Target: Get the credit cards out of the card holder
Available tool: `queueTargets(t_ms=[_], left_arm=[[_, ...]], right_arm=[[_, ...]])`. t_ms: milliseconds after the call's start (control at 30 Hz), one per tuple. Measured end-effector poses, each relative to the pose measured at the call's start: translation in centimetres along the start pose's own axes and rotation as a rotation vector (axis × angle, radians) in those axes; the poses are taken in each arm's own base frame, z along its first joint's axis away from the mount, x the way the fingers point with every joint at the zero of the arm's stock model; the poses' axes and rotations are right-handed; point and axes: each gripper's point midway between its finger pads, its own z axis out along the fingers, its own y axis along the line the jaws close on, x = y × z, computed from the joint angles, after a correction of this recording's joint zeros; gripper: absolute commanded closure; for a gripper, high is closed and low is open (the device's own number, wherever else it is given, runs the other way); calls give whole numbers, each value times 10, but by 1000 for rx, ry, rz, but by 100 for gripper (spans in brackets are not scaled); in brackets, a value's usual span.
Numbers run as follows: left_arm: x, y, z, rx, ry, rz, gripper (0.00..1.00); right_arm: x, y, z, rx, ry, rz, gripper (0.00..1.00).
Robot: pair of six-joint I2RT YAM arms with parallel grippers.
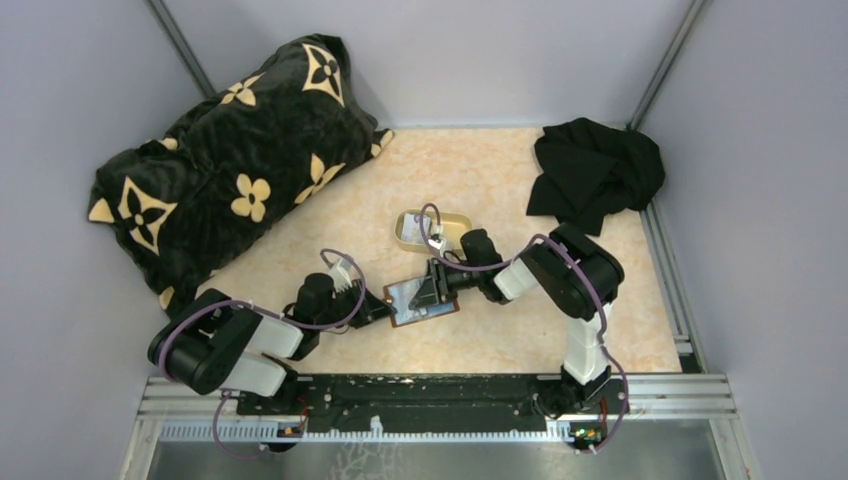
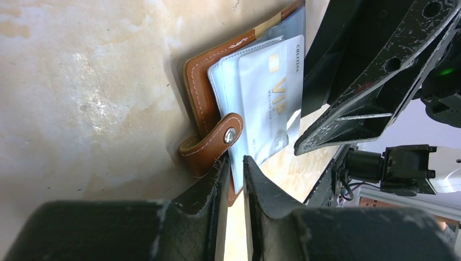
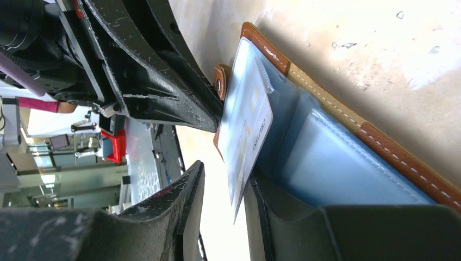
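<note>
The left fingers [image 2: 206, 198] pinch the card holder [image 2: 197, 81] at its edge; the right fingers [image 3: 187, 198] stand apart astride a white card [image 3: 245, 128].

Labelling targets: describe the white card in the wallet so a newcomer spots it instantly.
Near the middle of the marbled table lies the open brown card holder. Among its clear sleeves is a white card; gold VIP lettering sets it apart from the plain sleeves around it.
</note>
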Motion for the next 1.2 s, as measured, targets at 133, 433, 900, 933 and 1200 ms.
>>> queueTargets(t_ms=[133, 433, 900, 933, 1200], left_arm=[[0, 0, 1, 3, 2, 0, 77], [-1, -2, 6, 17, 12, -2, 77], [-1, -3, 6, 18, 15, -2, 77], [-1, -3, 6, 18, 16, -1, 77], [-1, -3, 6, 18, 16, -1, 78]], right_arm=[[-2, -2, -4, 9, -7, -1, 68], [-8, -17, -25, 67, -51, 20, 88], [-23, -16, -55, 208, -102, -53, 100], [-25, -14, -57, 211, -106, -60, 100], [-49, 4, -73, 205, -175, -75, 100]])
